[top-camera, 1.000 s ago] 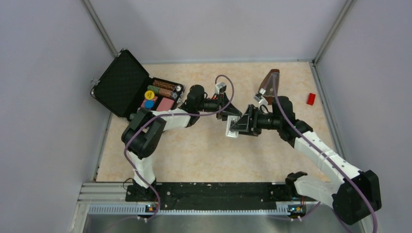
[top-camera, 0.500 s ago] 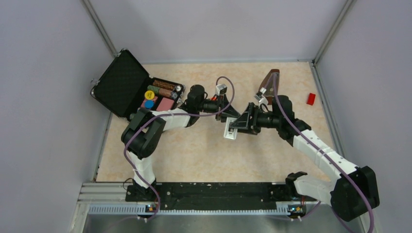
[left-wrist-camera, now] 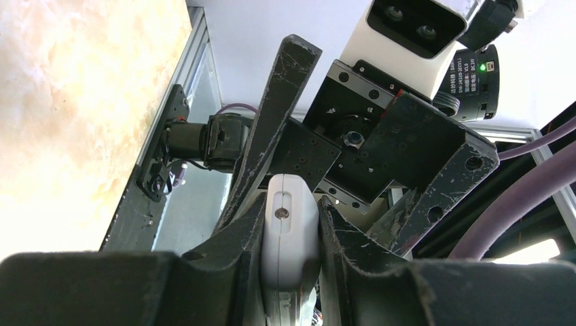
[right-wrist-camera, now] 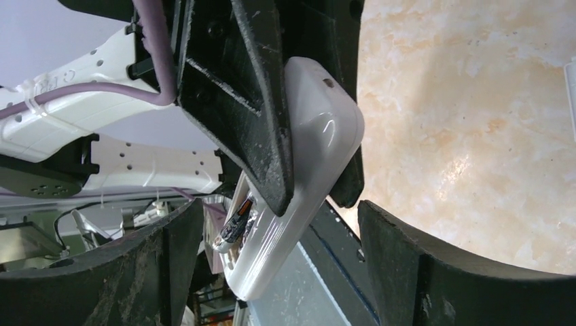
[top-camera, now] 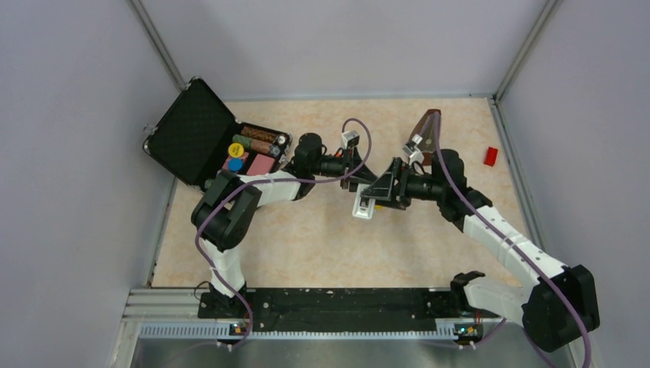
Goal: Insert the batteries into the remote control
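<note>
Remote control (left-wrist-camera: pixel 289 238): pinched in L gripper (left-wrist-camera: pixel 290 204), aloft. R gripper (right-wrist-camera: pixel 278 231): jaws just widened, empty, astride it; L now sole holder.

1. Table (top-camera: pixel 306 245): a beige, marbled top, with grey walls at its left, back and right.
2. Case (top-camera: pixel 192 138): black, lid open, at the back-left corner.
3. Red block (top-camera: pixel 490 156): alone near the right edge.
4. Brown piece (top-camera: pixel 424 123): near the back edge, partly hidden.
5. White piece (right-wrist-camera: pixel 571 92): on the top, cut off by the right wrist view's edge.
6. Black rail (top-camera: pixel 329 303): along the near edge, bearing both arm bases.
</note>
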`<state>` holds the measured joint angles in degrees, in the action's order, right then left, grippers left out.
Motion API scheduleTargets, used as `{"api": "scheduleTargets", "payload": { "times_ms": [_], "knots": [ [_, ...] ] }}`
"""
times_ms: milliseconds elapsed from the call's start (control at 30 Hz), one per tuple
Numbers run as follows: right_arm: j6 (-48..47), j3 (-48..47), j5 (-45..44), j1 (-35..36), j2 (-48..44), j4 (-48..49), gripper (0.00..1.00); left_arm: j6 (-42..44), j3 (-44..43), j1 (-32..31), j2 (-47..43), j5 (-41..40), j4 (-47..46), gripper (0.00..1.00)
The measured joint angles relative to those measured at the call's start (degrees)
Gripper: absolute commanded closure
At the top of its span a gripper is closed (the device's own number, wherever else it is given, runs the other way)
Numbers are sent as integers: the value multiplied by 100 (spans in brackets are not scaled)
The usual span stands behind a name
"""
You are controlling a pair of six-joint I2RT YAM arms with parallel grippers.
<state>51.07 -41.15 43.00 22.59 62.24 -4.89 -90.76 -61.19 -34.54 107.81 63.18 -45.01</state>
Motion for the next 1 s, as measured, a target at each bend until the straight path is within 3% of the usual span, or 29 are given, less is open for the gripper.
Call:
{"api": "scheduleTargets", "payload": {
  "times_ms": [500,1000],
  "knots": [
    [-1134,0,518,-22,-313,-636,19,-240,-20,0,0,-4,-131,100],
    [-957,-13,501,-24,-48,-662,26,24,-35,15,4,-76,-81,100]
  ]
}}
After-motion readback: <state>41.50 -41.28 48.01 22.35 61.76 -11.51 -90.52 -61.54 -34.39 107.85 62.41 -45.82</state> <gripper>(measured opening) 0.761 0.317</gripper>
